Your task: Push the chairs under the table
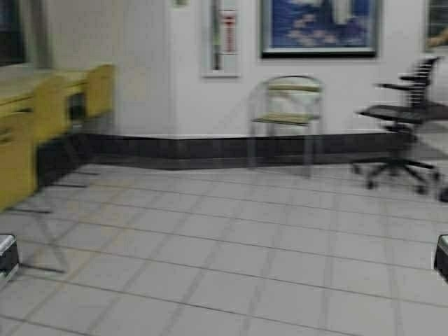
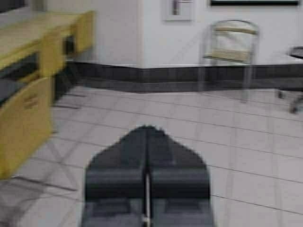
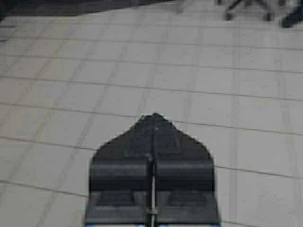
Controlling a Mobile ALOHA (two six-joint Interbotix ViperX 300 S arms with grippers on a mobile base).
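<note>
Left gripper (image 2: 147, 130) is pinched closed, fingers pressed together to a point, holding nothing, out over the tiled floor (image 1: 231, 245). Right gripper (image 3: 154, 117) is the same: jaws together, empty, above bare tile. In the high view each arm shows only as a dark corner at the frame's lower edges, left and right.

Out to the left, three yellow-tan plywood chairs (image 1: 15, 157) stand in a row along the long pale yellow table (image 1: 42, 80), backs facing the room, thin chrome legs on the floor. The nearest chair (image 2: 23, 125) sits just beside the left arm in its wrist view.

Straight ahead, against the white wall, a grey metal-framed armchair (image 1: 288, 112) with pale green padding. Far right, a black office chair (image 1: 402, 115) on castors. A framed blue picture (image 1: 318, 26) hangs above.
</note>
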